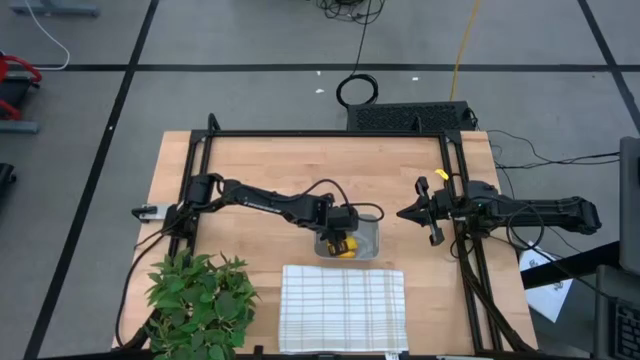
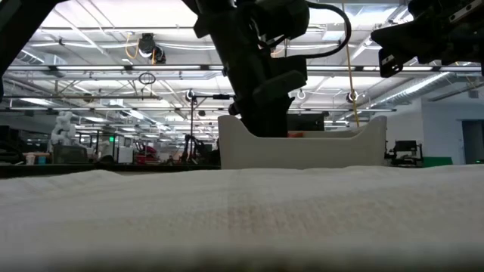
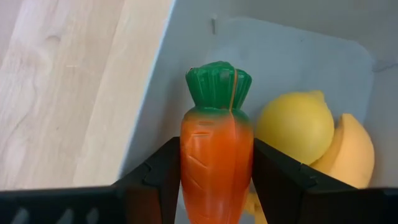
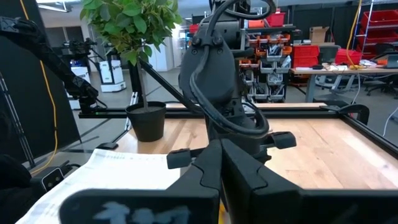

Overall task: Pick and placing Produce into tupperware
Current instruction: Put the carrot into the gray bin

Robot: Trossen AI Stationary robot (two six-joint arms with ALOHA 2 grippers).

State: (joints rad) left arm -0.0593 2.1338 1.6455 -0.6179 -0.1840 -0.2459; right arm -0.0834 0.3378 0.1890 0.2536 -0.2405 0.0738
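The tupperware stands on the wooden table just beyond the checked cloth; in the low view its pale wall rises behind the cloth. My left gripper reaches down into it and is shut on the orange carrot. A round yellow piece and the banana lie on the container floor beside the carrot. My right gripper waits above the table to the right of the container, fingers together, touching nothing. My left gripper pinches the carrot's orange body between its two fingers, one on each side. The fingers come from above, slanting down into the tupperware, and lie along the carrot. The green top sticks out past the fingertips. Whether the carrot touches the floor, I cannot tell.
A white checked cloth lies at the near edge, right in front of the container. A leafy green plant stands at the near left corner. Black frame rails run along the table's far, left and right sides.
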